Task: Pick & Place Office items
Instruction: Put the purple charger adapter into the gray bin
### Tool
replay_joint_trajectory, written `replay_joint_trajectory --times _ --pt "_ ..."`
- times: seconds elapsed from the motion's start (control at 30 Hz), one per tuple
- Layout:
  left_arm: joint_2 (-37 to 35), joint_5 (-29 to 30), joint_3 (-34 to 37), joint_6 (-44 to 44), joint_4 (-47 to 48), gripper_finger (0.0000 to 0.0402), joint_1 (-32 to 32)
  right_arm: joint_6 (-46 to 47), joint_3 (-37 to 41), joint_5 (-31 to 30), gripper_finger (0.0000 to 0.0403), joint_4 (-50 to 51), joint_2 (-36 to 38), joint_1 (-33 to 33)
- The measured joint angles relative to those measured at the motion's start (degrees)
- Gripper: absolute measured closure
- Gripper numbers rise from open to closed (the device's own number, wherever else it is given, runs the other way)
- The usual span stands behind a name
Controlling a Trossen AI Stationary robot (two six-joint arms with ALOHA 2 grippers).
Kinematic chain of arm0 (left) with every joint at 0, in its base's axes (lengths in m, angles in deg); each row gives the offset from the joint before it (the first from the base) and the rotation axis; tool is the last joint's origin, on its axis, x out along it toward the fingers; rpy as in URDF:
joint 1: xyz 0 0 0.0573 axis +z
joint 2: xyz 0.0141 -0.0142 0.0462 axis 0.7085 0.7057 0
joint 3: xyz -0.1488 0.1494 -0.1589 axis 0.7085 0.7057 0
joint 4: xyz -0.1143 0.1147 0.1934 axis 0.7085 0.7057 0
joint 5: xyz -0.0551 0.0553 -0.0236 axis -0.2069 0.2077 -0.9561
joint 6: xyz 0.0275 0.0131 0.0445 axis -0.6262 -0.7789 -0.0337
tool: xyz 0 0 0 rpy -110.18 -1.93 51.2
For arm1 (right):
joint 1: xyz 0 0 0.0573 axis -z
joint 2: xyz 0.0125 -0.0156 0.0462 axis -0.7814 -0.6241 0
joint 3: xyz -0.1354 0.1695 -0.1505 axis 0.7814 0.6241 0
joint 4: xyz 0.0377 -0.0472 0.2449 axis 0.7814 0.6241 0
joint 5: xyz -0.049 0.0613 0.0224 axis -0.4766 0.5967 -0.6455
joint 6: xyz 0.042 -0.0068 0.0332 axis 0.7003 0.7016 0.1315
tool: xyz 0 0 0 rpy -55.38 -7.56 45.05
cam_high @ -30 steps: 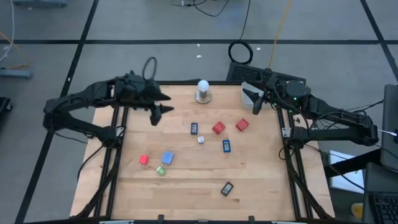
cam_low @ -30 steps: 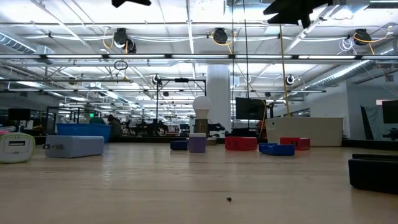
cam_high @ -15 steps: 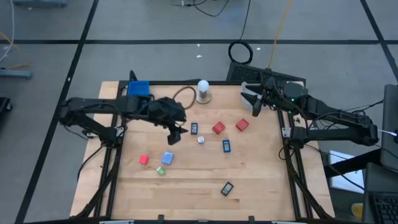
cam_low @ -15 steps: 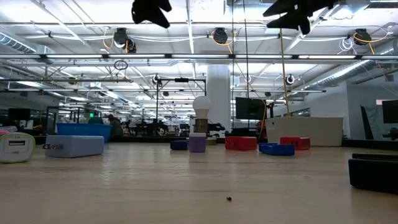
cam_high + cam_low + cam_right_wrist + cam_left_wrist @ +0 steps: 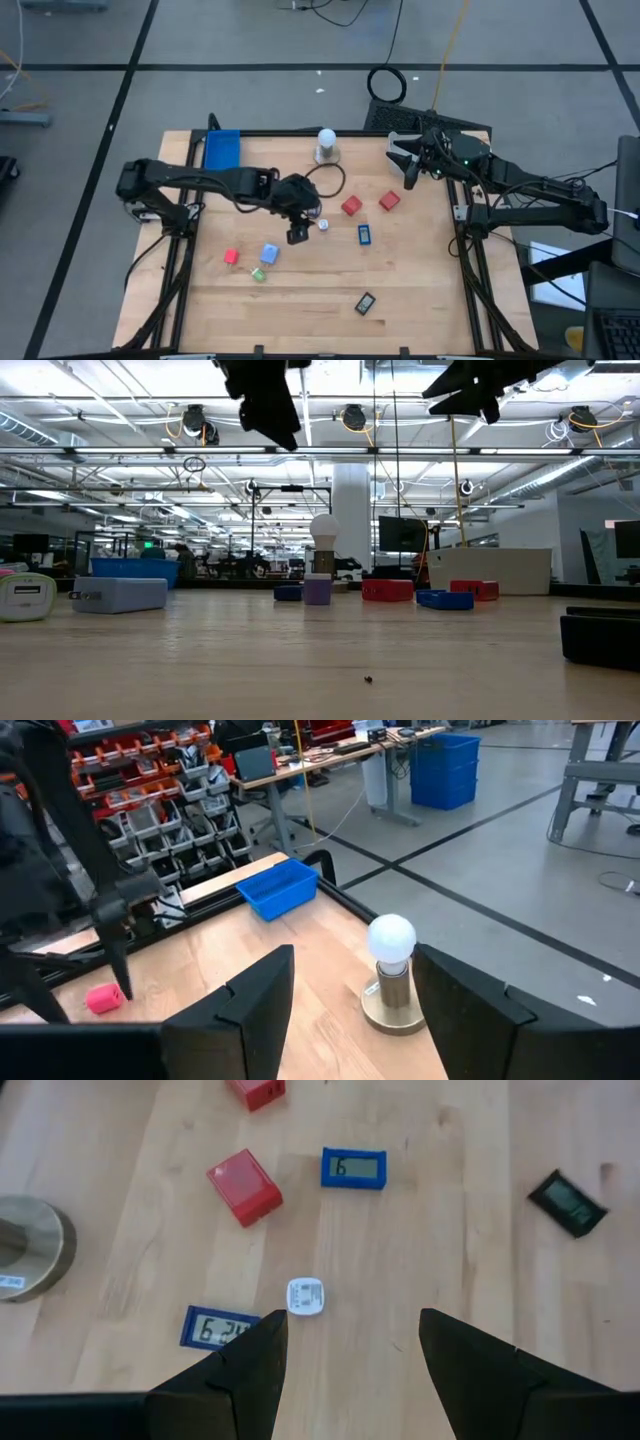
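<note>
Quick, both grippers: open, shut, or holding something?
Left gripper: open, empty, above the white bit.
Right gripper: open, empty, near the table's far right corner.

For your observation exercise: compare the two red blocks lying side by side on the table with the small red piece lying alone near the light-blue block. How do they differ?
The two red blocks look larger than the small red piece. The blocks sit as a pair toward the table's right half, close to a blue display piece; the small piece lies alone on the left, beside the light-blue block. The blocks are boxy and sit turned at an angle; the small piece's shape is too small to tell. All three are red and rest loose on the wood.
</note>
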Motion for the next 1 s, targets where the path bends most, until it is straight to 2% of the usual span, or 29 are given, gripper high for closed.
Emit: replay_joint_trajectory --times 0.27,0.53,1.0 --pt "5.94 0.02 0.00 -1.01 -1.17 0.0172 0.00 -0.12 0.00 0.98 0.0206 0.00 0.00 0.00" --pt "7.68 0.41 0.11 -1.39 -3.26 0.0172 1.01 -0.26 0.00 2.46 0.0206 0.00 0.00 0.00" --pt "7.41 0.61 10.83 1.15 -9.82 0.0172 3.95 -0.26 0.00 2.51 0.0206 0.02 0.00 -0.02"
